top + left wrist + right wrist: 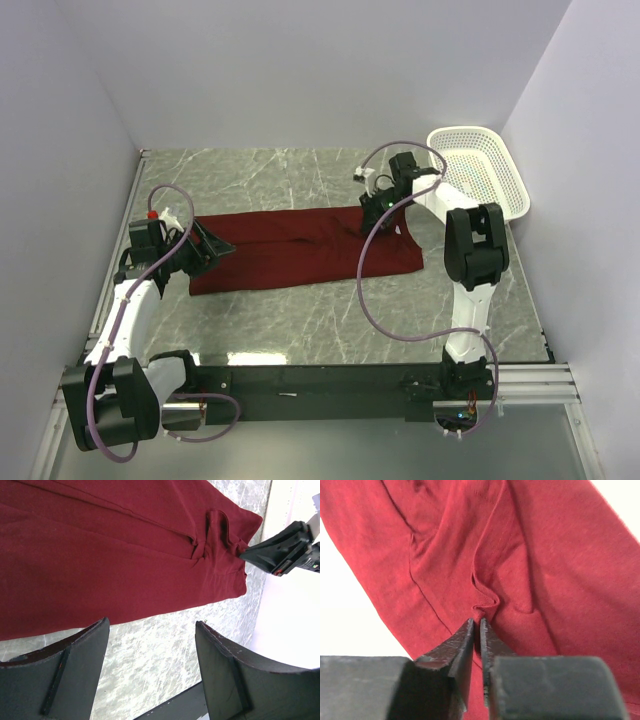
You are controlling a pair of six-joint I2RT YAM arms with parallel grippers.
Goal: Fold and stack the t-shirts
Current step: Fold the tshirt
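Got one maroon t-shirt [290, 255] here, lying flat across the middle of the grey marbled bench [300, 330] as a long band. Runs left to right, with a fold line along its length and a bit of bunching near the right end. Seeing the right gripper [375, 218] down on that bunched spot, fingers [462, 645] pressed nearly together, just a thin slit, nipping a little pucker of the cloth at the very tips. Over at the shirt's left end, spotting the left gripper [222, 245] held well above the bench by the edge, fingers [75, 670] spread wide apart, gripping nothing, framing bare bench just beside the hem. Also got a white perforated basket [485, 170] tipped up in the far right corner, well apart from the shirt.
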